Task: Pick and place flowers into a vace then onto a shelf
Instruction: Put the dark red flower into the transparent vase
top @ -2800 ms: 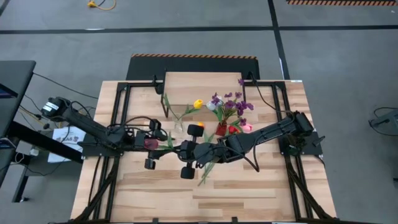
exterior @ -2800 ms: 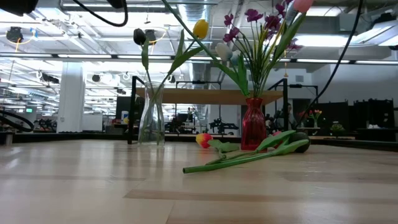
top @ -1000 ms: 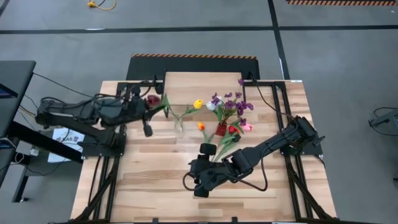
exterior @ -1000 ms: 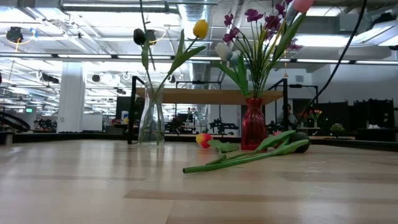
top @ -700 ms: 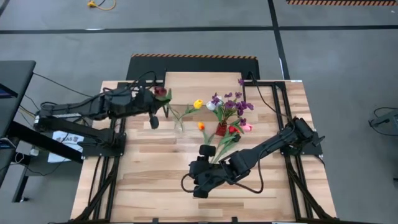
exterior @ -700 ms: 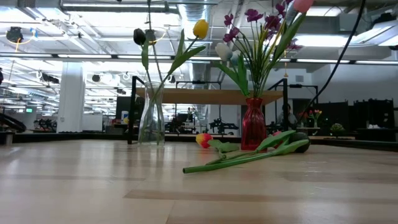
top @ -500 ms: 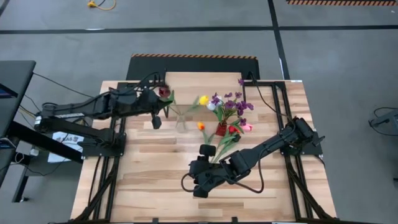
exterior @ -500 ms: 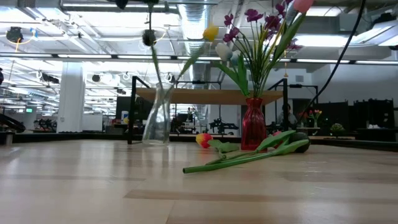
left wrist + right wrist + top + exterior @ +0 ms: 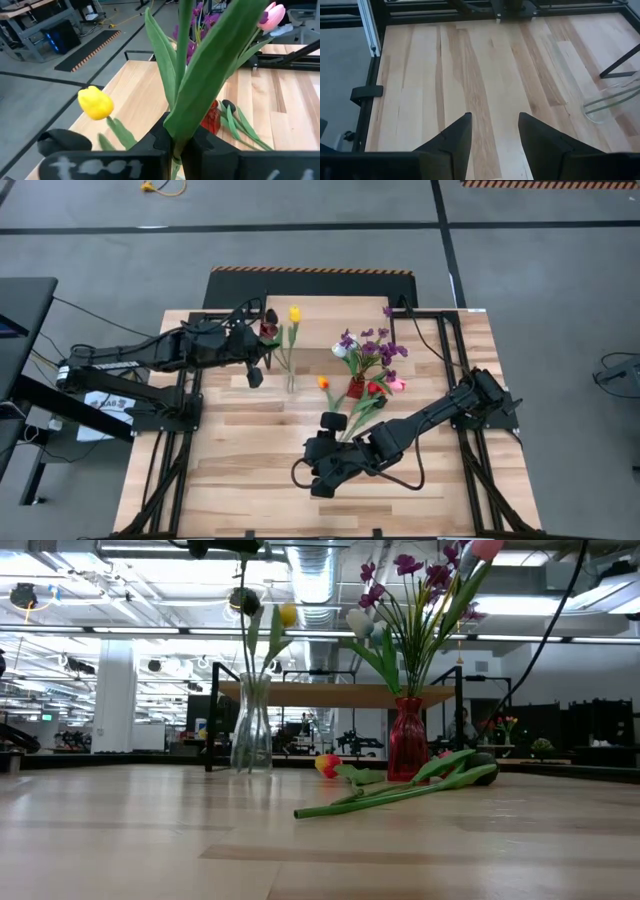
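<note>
Here the left gripper (image 9: 172, 145) clamps a tulip stem (image 9: 182, 55) above the clear vase (image 9: 252, 730).

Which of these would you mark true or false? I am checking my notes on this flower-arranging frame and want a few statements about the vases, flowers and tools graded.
1. The left tool is shut on a green flower stem. True.
2. The right tool holds a flower. False: its fingers stand apart with nothing between them, over bare table.
3. The purple sprigs stand in the red vase. True.
4. The yellow tulip lies flat on the table. False: it is up over the clear vase.
5. A flower lies on the table. True.
</note>
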Controlling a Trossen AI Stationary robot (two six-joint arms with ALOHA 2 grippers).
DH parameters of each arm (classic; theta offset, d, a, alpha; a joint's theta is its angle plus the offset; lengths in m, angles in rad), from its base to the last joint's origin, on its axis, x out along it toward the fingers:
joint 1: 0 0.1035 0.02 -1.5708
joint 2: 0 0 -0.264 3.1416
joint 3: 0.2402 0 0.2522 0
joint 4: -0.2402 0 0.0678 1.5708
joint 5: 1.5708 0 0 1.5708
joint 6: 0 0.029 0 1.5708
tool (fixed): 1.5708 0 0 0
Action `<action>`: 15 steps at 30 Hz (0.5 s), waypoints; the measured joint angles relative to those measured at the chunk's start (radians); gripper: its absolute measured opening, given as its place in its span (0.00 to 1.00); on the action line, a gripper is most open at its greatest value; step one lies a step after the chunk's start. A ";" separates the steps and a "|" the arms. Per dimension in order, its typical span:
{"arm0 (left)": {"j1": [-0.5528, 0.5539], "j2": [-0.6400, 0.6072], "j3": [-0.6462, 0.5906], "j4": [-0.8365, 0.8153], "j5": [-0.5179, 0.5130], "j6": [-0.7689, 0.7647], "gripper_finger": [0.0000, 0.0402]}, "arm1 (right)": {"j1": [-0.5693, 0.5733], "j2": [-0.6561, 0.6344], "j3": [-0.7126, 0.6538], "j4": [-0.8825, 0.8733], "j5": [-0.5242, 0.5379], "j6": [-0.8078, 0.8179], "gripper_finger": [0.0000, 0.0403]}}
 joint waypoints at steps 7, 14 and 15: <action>0.000 0.000 0.000 0.008 0.000 -0.022 0.05 | 0.000 0.000 0.000 -0.001 0.000 0.000 0.38; 0.000 0.000 0.000 -0.001 0.000 -0.029 0.26 | 0.000 0.000 0.000 0.000 0.000 0.000 0.38; 0.000 0.000 0.000 -0.004 -0.001 -0.031 0.29 | 0.000 0.000 0.000 0.000 0.000 0.000 0.38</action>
